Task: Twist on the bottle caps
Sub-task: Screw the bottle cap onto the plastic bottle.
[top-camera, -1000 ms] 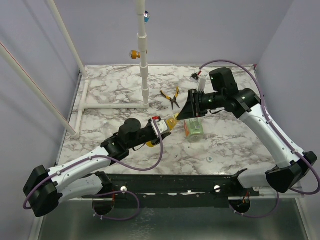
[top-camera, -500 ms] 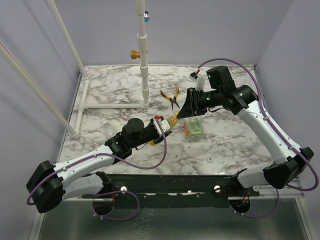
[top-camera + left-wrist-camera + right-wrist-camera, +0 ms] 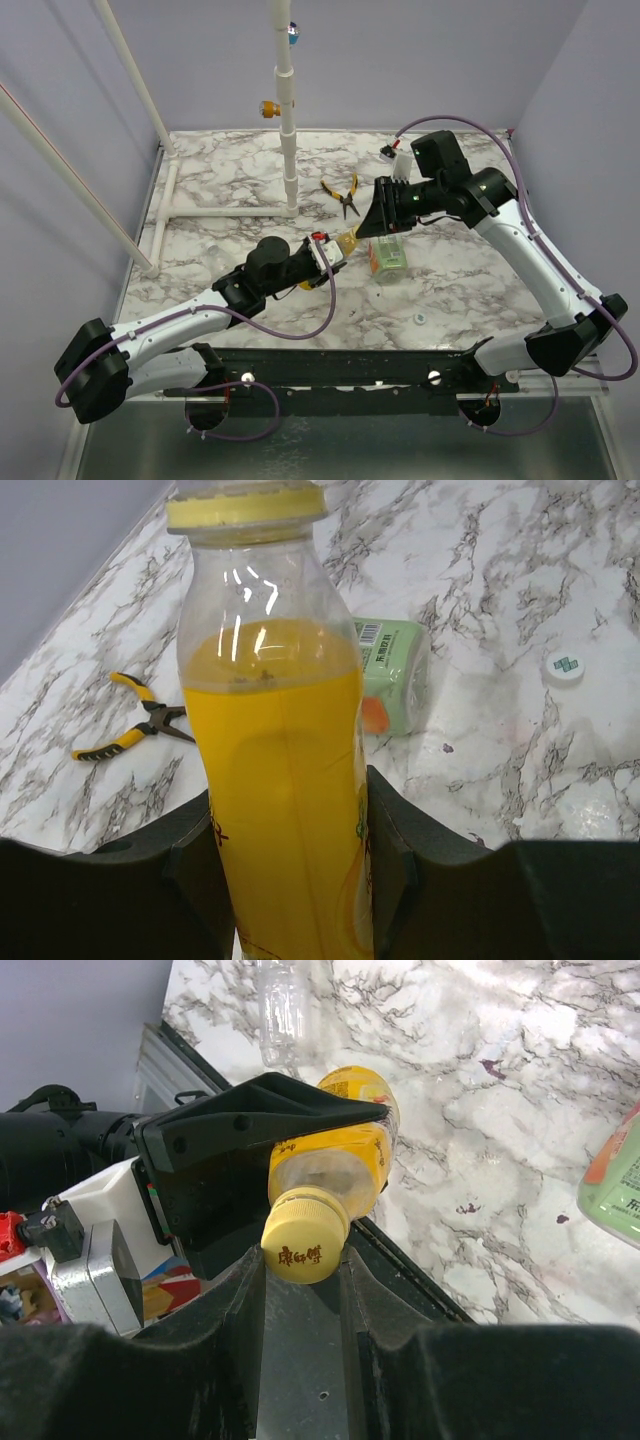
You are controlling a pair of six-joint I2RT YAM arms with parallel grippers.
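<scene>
My left gripper [image 3: 290, 865] is shut on the body of the yellow bottle [image 3: 285, 780], holding it off the table and tilted toward the right arm. The yellow cap [image 3: 305, 1243] sits on the bottle's neck, and my right gripper [image 3: 303, 1260] is shut on it, one finger on each side. In the top view the two grippers meet over the table's middle, left gripper [image 3: 325, 255] below right gripper [image 3: 368, 228]. The clear bottle with the green-and-white label [image 3: 386, 258] lies on its side just right of them. A whitish cap [image 3: 420, 319] lies near the front edge.
Yellow-handled pliers [image 3: 345, 195] lie behind the grippers. A white pipe frame [image 3: 288, 120] stands at the back left, with a rail along the table. Pale lavender-grey walls close in the left and right sides.
The left arm has pushed the yellow bottle slightly right toward the right gripper, which shifted a little left. Both grips have held.
</scene>
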